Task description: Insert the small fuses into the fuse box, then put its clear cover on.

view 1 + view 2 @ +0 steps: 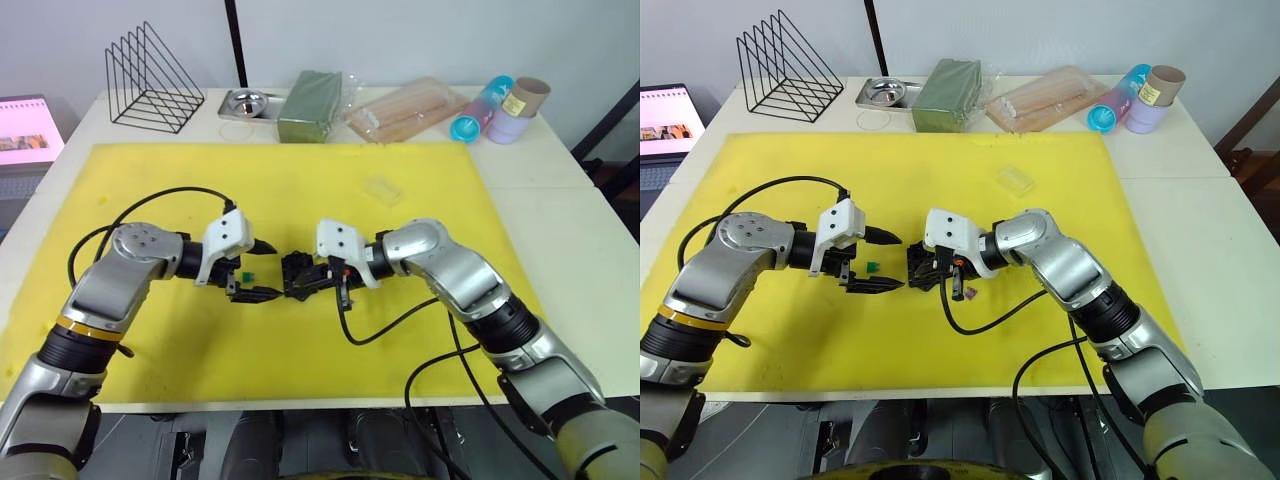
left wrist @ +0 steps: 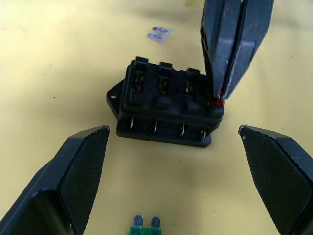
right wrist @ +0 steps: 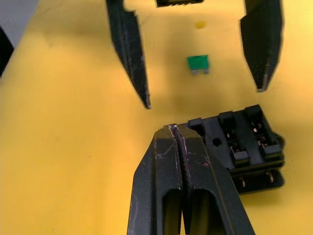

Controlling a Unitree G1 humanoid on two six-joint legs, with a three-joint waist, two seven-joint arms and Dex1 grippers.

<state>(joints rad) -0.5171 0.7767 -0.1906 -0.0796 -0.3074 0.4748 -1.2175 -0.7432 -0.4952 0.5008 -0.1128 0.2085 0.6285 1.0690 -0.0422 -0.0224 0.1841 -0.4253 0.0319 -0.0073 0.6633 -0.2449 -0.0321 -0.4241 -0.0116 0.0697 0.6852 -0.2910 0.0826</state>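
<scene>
At the centre of the yellow mat [image 1: 400, 330] on the counter, my right gripper [image 2: 218, 98] presses its shut, empty fingers down on a red fuse [image 2: 213, 101] already in a slot, a mere sliver of red showing at the tips, right at one end corner of the black fuse box [image 2: 164, 105]. My left gripper [image 2: 173, 147] faces it from the other side with fingers spread wide and empty, flanking the box without touching it. The green fuse [image 3: 198, 63] lies loose on the mat between my left fingers, just short of the box, and a greyish-purple fuse [image 2: 160, 34] rests on the mat beyond the box; the other slots I can see are unfilled. The clear cover [image 1: 1015, 180] sits well apart, farther up the mat toward the back of the counter, so I judge the job barely begun. The risks from here are plain. The box is loose on the mat with nothing bracing it, and a push from my right fingers could slide or tip it before the blades seat. The fuse is hidden by my own fingers, so it may sit in the slot tilted and jam or pop free. Closing my left fingers carelessly could also flick the green fuse away.
</scene>
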